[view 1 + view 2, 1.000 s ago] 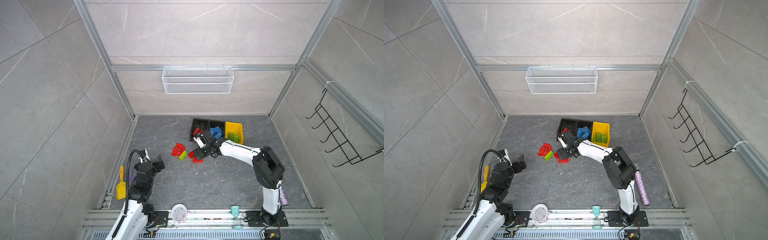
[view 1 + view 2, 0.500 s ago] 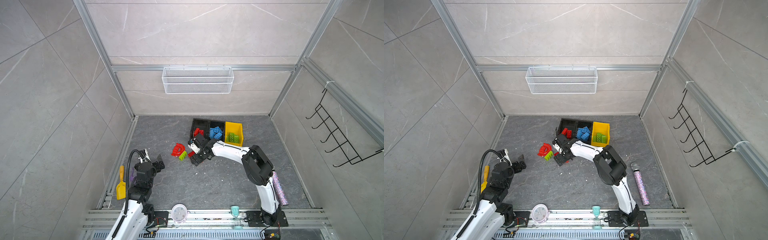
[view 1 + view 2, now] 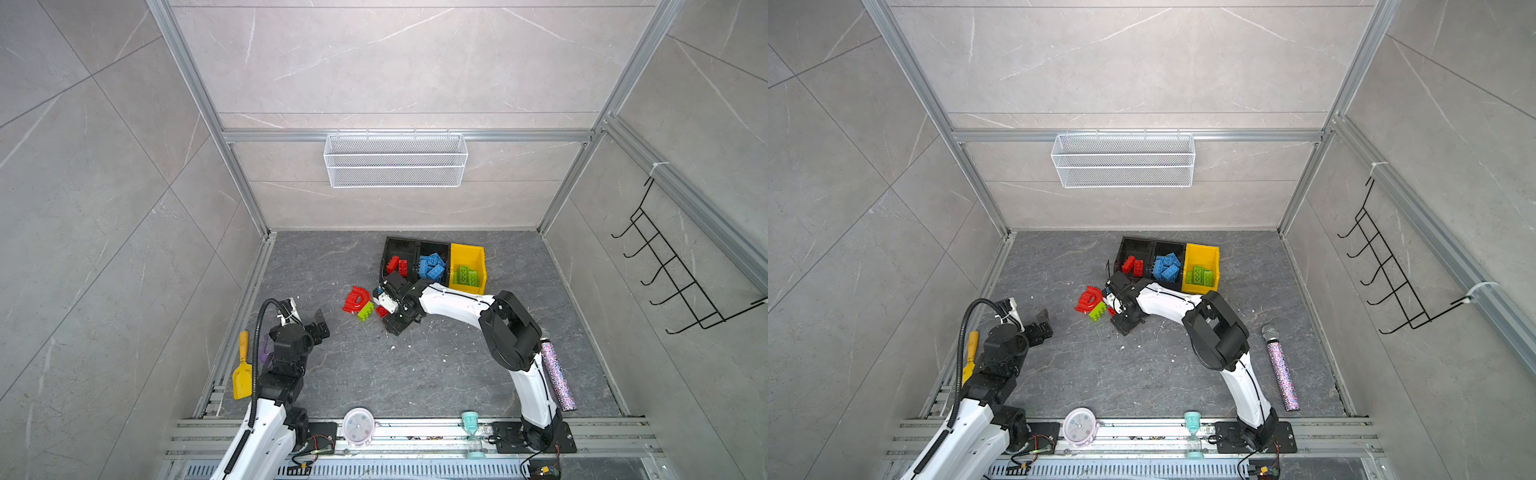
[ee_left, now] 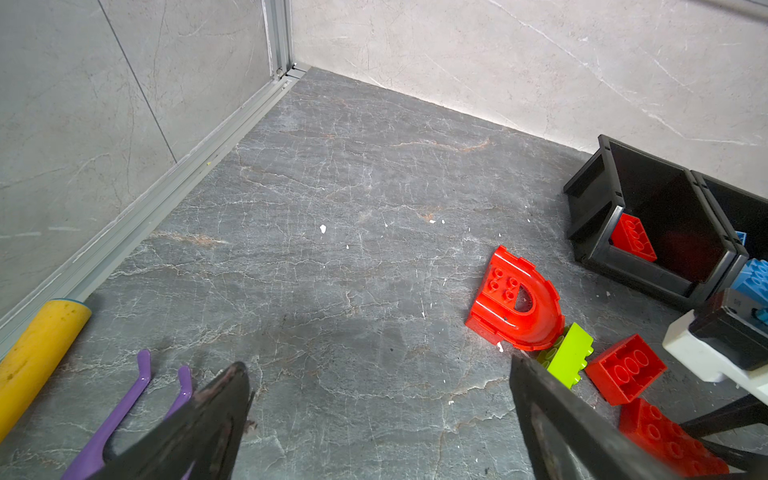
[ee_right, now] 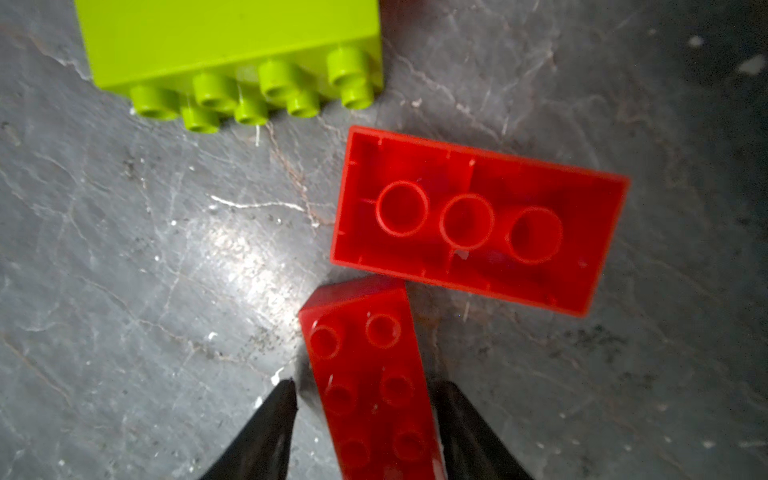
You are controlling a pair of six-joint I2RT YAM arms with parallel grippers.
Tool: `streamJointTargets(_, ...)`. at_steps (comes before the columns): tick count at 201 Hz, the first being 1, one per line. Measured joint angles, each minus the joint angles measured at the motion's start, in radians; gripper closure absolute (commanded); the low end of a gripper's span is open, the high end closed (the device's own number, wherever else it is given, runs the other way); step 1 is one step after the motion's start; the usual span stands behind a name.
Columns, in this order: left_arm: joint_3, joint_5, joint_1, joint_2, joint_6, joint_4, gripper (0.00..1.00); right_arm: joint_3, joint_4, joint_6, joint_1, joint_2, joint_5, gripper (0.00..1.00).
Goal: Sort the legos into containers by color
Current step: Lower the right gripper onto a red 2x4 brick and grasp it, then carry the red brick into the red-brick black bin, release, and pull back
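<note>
Near the middle of the table (image 5: pixel 166 270), the right hand (image 5: pixel 368 386) is straddling a red brick (image 5: pixel 353 332) across its narrow width, long axis pointing outward, clamping unclear.

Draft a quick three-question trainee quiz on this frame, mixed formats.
1. True or false: the left gripper is holding a brick.
2. Which container holds the green legos? A) left black bin B) middle black bin C) yellow bin
3. Fill in: the studs-up brick straddled by the right gripper is ____.
Key: 1 false; 2 C; 3 red.
</note>
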Motion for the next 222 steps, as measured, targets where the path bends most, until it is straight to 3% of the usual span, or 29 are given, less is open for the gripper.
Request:
streamJointTargets(48, 0.0, 0.0, 0.0, -0.008, 0.0, 0.0, 0.0, -0.062, 0.011, 0.009, 0.002, -0.043, 0.032, 0.68)
streamJointTargets(84, 0.0, 0.0, 0.0, -0.014, 0.0, 0.0, 0.0, -0.085, 0.033, 0.024, -0.002, -0.076, 0.039, 0.75)
streamJointTargets(152, -0.003, -0.015, 0.0, -0.024, -0.001, -0.005, 0.0, -0.019, 0.109, 0.1, -0.088, -0.135, -0.041, 0.77)
streamJointTargets(222, -0.004, -0.015, 0.0, -0.024, -0.001, -0.015, 0.0, 0.307, 0.132, 0.182, -0.237, -0.019, -0.027, 0.74)
